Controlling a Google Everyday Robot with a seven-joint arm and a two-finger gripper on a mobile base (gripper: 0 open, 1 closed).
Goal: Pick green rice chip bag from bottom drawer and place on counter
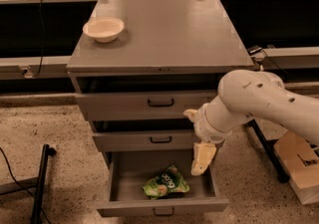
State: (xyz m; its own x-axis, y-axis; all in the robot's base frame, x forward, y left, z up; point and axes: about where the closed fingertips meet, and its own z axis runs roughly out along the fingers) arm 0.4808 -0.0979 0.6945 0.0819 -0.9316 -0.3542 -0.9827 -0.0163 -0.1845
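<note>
Green rice chip bag (166,183) in open bottom drawer (162,208); claw (201,161) just right of it, apart; spread unclear

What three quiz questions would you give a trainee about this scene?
1. True or false: the bag lies on the counter.
2. Choose one. The gripper is: A) over the counter; B) over the open bottom drawer, right of the bag; C) resting on the bag.
3. Fill in: the only thing standing on the counter is a white ____.

Key: 1 false, the bag lies in the bottom drawer. 2 B. 3 bowl.
</note>
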